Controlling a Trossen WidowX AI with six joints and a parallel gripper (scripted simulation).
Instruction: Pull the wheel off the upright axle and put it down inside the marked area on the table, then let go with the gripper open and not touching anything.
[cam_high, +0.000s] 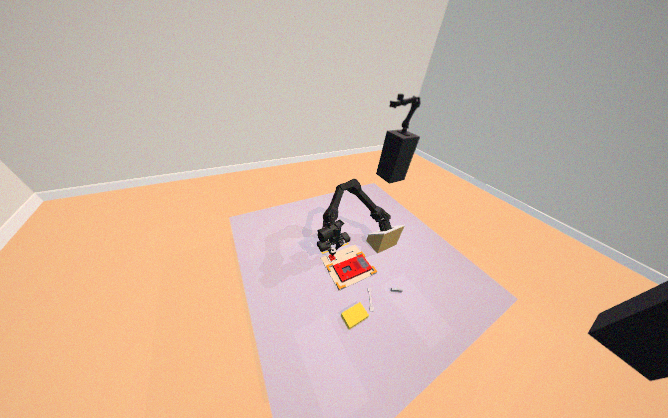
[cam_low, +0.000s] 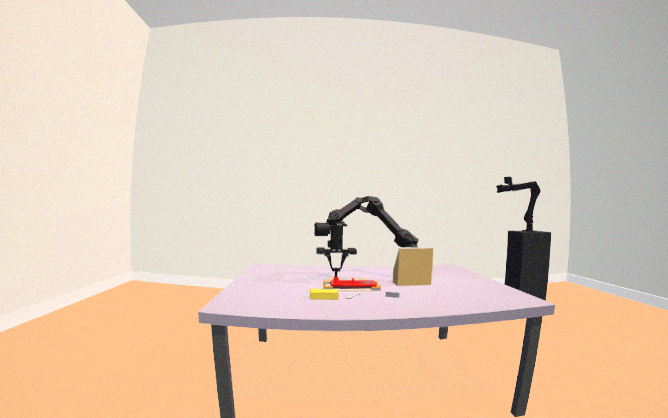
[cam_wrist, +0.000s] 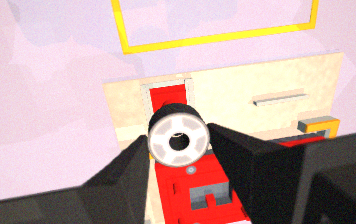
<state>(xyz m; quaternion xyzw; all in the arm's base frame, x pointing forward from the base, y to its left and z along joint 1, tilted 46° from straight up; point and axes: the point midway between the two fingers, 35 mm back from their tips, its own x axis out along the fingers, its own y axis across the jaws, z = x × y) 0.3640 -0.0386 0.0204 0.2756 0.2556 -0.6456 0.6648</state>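
Wheel sits mid-frame in the wrist view, pinched by the gripper above the red board; a yellow outline lies along the top. Exterior view: gripper points down at center over the bench.

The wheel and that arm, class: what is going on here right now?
The single black arm's gripper is shut on the grey wheel, holding it above the red part of the board. The yellow-outlined marked area lies on the table just beyond the board, and the wheel has not been set down there yet.
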